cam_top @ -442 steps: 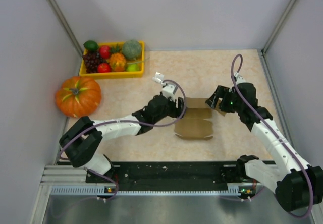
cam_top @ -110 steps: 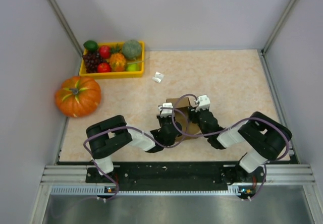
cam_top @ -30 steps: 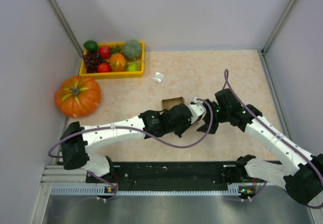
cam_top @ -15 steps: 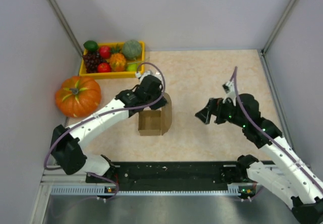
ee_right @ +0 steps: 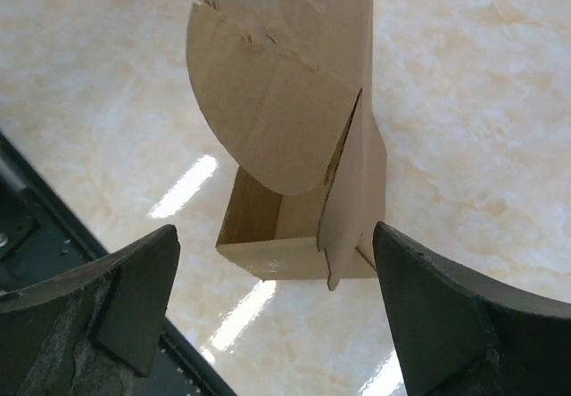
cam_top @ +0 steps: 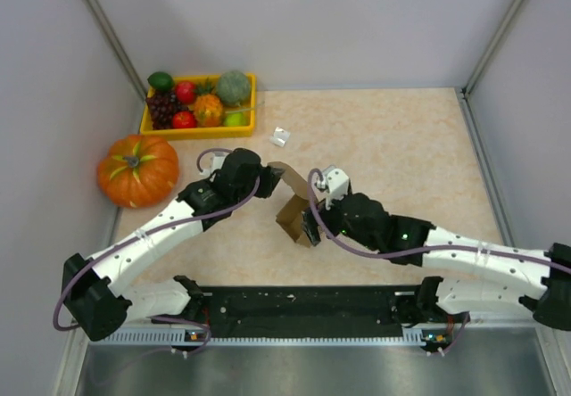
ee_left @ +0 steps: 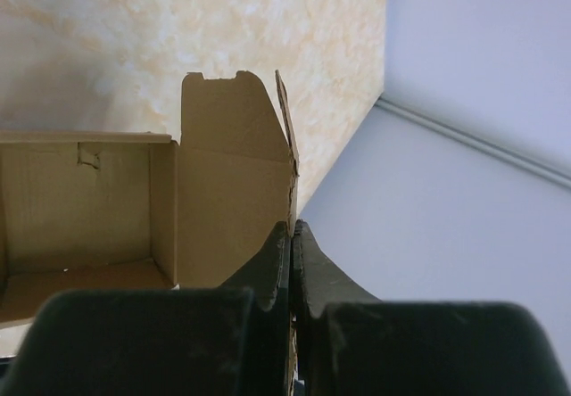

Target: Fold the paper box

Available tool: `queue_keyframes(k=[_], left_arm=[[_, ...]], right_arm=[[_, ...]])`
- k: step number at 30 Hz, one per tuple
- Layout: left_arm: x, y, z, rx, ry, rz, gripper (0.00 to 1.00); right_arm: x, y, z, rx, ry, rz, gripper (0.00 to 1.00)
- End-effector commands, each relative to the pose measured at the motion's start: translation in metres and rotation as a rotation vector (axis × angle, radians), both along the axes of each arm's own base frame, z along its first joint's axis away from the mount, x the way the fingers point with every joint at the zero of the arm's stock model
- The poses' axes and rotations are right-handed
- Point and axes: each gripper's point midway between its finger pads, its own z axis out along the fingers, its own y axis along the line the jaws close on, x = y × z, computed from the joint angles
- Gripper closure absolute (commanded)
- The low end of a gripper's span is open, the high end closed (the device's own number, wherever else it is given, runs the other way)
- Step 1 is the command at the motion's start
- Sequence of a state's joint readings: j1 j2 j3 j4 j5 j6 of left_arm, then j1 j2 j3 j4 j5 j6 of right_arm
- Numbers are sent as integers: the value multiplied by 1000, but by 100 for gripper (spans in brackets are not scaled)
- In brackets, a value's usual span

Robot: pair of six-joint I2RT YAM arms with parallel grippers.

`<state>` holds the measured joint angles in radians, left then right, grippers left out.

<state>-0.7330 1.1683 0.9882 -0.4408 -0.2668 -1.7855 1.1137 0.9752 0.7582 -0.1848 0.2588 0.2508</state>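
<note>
The paper box (cam_top: 293, 218) is a small open brown box, held tilted in the air above the table's middle, with a tall rounded flap (cam_top: 284, 173) standing up. My left gripper (cam_top: 266, 178) is shut on that flap's edge; in the left wrist view the fingers (ee_left: 292, 235) pinch the cardboard wall, with the box's open inside (ee_left: 80, 209) to their left. My right gripper (cam_top: 310, 224) is wide open right beside the box. In the right wrist view its fingers (ee_right: 274, 235) stand on either side of the box (ee_right: 294, 191) without touching it.
A yellow tray (cam_top: 198, 131) of fruit stands at the back left and a big orange pumpkin (cam_top: 138, 169) at the left wall. A tiny white object (cam_top: 281, 136) lies behind the box. Walls close in three sides; a black rail (cam_top: 303, 302) runs along the near edge.
My right arm has swung left, from well away to right beside the box. The box has shifted a little right and tilted, and my left gripper now holds its flap from the left.
</note>
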Motion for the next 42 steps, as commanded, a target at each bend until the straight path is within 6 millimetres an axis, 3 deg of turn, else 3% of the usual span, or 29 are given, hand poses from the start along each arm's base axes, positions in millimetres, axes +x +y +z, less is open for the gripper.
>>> queue_keyframes(k=[1,3,5,6,7,10,11,12,14,15,16,17,18,21,22,24,26,27,29,30,32,36,42], left_arm=[[11,11,24,-93,-23,127,100],[11,10,24,-97,-13,124,100],[9,9,23,-83,-10,110,98],[9,11,22,-57,-21,96,89],[8,12,23,-35,-40,79,55],[7,31,41,217,-243,-31,8],[11,26,66,260,-394,-88,2],[1,33,71,470,-542,-235,2],[-8,49,75,603,-628,-277,4],[-19,63,55,757,-709,-359,4],[-21,78,46,801,-705,-313,4],[-25,87,37,808,-708,-296,4],[-33,92,26,846,-802,-305,9],[-42,81,6,851,-1013,-340,11],[-43,74,0,852,-1043,-380,12],[-38,65,-9,861,-1027,-426,8],[-39,42,6,801,-1175,-484,2],[-24,39,-3,815,-1144,-516,2],[-11,32,-5,760,-1148,-573,2],[-1,28,-15,672,-1124,-660,2],[7,24,-7,590,-1187,-700,2],[19,9,-21,473,-1200,-876,2],[4,-1,-23,320,-1280,-970,12]], right_arm=[[39,4,26,-12,-138,-245,14],[56,-4,18,-42,-175,-367,20],[66,-15,21,-32,-201,-470,39],[69,-14,23,-12,-209,-472,47],[70,-15,18,-27,-217,-451,66],[79,-13,10,-5,-180,-340,93],[72,-3,1,18,-158,-217,95],[80,-12,-2,22,-163,-198,96],[73,-14,-6,60,-142,-67,100],[87,-28,-1,91,-149,-91,100],[91,-34,-1,120,-132,-98,100],[82,-27,-3,154,-97,0,100],[86,-30,-2,168,-91,15,100],[86,-31,-1,161,-93,76,100],[96,-38,5,210,-100,50,100],[83,-29,8,277,-67,171,100],[80,-24,13,291,-59,234,100],[82,-23,8,282,-39,241,100],[81,-20,15,313,-31,296,100],[83,-21,15,317,-20,294,100],[83,-20,15,322,1,330,100],[92,-24,13,322,21,320,100],[103,-30,9,330,33,291,100]])
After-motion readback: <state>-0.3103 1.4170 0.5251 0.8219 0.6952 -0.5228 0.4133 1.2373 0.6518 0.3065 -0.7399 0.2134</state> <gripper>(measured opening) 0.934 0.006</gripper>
